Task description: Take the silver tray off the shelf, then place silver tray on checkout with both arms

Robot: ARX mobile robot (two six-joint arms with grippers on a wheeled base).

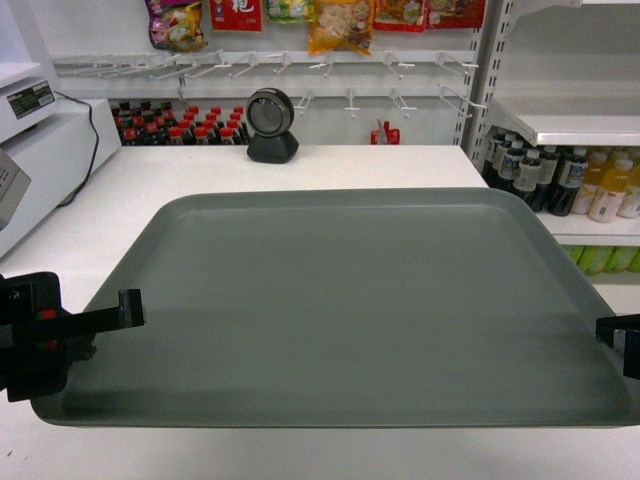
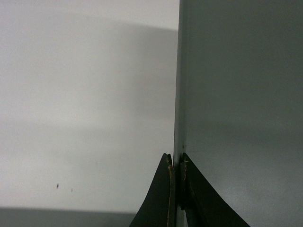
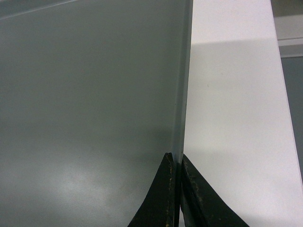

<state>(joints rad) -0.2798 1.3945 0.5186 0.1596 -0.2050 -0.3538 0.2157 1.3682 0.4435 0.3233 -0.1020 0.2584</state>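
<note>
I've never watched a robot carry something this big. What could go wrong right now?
Each claw pinches only a thin strip of the silver tray's rim: the left claw and the right claw. If one slips or moves faster, the tray could tilt or twist free. Pushed too far forward over the checkout, it might bump the black scanner.

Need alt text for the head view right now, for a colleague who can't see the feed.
A silver tray is held over the white checkout, the left tool clamped on its left rim and the right tool at its right rim. Behind stand a black scanner and shelves of bottles.
</note>
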